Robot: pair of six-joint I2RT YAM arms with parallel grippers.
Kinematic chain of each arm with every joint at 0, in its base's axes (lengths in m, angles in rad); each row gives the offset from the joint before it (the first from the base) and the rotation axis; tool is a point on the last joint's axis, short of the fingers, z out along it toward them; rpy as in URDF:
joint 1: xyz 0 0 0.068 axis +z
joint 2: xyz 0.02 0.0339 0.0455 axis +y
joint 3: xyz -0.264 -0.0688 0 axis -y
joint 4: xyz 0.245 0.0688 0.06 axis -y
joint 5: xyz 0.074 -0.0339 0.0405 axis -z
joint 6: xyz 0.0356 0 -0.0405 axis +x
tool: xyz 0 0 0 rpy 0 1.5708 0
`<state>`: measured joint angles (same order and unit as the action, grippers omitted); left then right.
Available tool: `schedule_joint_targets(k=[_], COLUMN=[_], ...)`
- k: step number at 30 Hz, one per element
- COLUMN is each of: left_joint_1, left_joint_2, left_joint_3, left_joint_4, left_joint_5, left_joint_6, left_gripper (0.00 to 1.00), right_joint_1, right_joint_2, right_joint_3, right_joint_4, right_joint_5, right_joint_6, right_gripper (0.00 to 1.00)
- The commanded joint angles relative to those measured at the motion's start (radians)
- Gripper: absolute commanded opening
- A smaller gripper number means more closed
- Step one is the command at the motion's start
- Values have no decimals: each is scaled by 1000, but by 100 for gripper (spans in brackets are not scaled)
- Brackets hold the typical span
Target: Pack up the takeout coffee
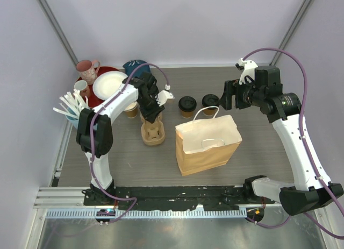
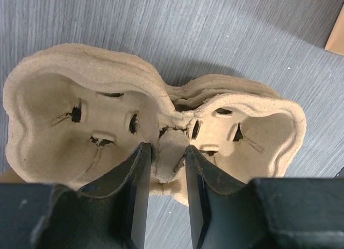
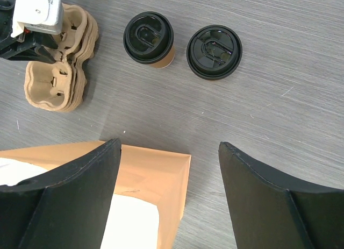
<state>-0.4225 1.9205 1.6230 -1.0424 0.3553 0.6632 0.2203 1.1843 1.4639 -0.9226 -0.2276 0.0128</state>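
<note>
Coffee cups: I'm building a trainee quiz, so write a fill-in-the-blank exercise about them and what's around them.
The left gripper is part open over the pulp cup carrier, whose wells are ____.
____ coffee cups with black lids stand on the table.
The right gripper, near the paper bag, is ____.
Missing: empty; two; open.

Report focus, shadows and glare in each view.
Top view: even soft light, sharp throughout, faint shadow beside the paper bag. Left wrist view: cup carrier crisp, near fingers dark and slightly soft. Right wrist view: lidded cups sharp, mild sheen on lids, no glare.
</note>
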Motion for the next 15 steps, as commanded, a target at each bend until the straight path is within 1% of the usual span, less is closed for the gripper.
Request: schedule_joint_targets(k=[1,7,15], left_joint_1=[2,2,2], left_joint_2=[-72,-81,-84], left_joint_3=[43,64,92], left_joint_4=[-33,-47,-74], left_joint_5=[25,28,33], left_joint_6=[13,16,16], left_gripper=[34,31,21], right_joint_1=[1,-1,-1], right_joint_2=[-12,-14,-20], right_joint_3=[19,19,16], right_joint_4=[1,2,1], right_joint_5=[-16,-15,-13], right_joint_6=[-10,-10,-10], right_gripper=[79,79,79])
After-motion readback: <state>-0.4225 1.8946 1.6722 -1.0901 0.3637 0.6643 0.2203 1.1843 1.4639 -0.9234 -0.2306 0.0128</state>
